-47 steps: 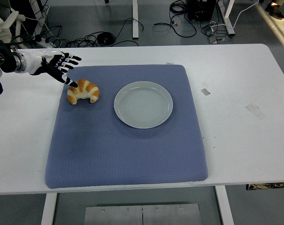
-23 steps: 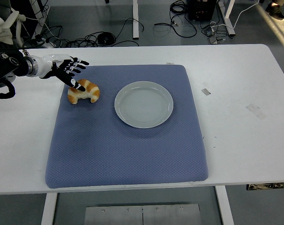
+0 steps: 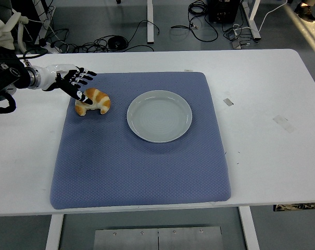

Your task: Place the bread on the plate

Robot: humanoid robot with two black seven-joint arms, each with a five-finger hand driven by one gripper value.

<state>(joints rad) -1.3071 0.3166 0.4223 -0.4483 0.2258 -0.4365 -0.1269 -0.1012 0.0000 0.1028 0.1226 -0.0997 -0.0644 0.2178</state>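
Left hand [image 3: 74, 82] is reaching in from the left edge, upper left of the frame, over the top-left corner of the blue mat [image 3: 139, 172]. Fingers [image 3: 86, 74] are spreading out and gripping nothing; the thumb is pointing down toward the bread [image 3: 93, 101], its tip sitting over the bread. Whether it is actually touching the crust cannot be told from this view.

Bread, a croissant-shaped piece, is lying on the mat in the upper left part of the frame, just to the left of the plate [image 3: 159, 115] and apart from it. The plate is sitting empty on the mat, a little above frame centre.

The mat is covering part of the white table [image 3: 272, 151]. Two bits of tape [image 3: 228, 102] are sticking to the bare tabletop on the right side. Cables [image 3: 115, 41] are trailing over the floor along the top of the frame.

Right arm is not showing.
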